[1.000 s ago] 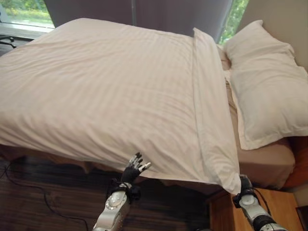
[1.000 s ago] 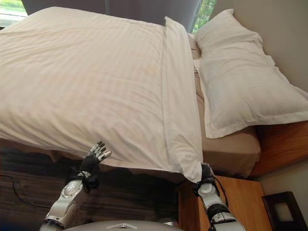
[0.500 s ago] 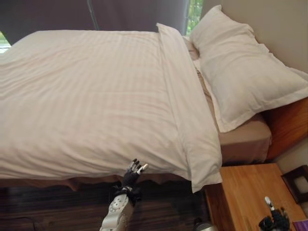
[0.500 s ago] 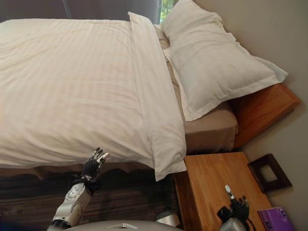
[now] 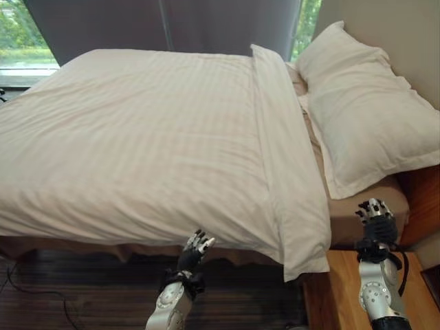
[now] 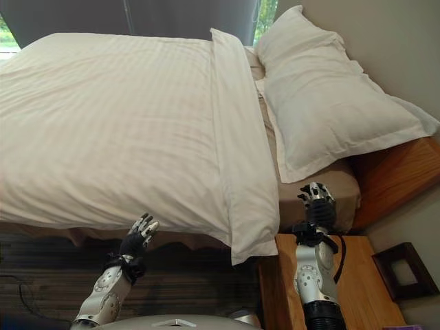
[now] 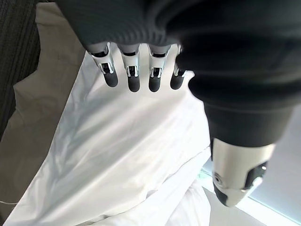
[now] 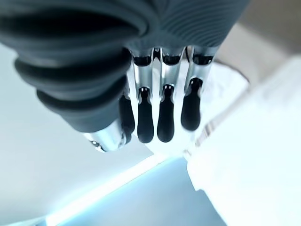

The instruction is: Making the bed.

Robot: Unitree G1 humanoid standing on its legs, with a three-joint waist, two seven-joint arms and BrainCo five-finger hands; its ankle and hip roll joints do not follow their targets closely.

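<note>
Lying spread across the bed, the white striped duvet (image 5: pixel 151 137) covers most of the mattress, with a folded-back band of cloth running along its head end toward three o'clock and a loose corner drooping over the near edge at about five o'clock. Beyond that band, at two o'clock, the large white flanged pillow (image 5: pixel 364 110) rests against the wooden headboard (image 6: pixel 402 175), on a strip of bare tan fitted sheet (image 6: pixel 320 189).

The robot's left hand (image 5: pixel 194 246) hangs just below the duvet's near hem at six o'clock, fingers straight and relaxed, holding nothing; its wrist view shows the dark fingertips apart from the white cloth. The right hand (image 6: pixel 316 204) is raised at four o'clock over the wooden bedside counter (image 6: pixel 357 282), near the sheet's corner, fingers partly curled and empty too.

The duvet looks soft, puffy and light for its bulk, so it would likely drape and fold rather than slide as one piece; pulling from a single spot would probably only bunch it. Good places to take hold appear to be the near hem above the left hand and the hanging corner beside the counter, where the doubled edge offers a firmer pinch. The pillow seems plump and yielding, best taken by its flange or a corner.
</note>
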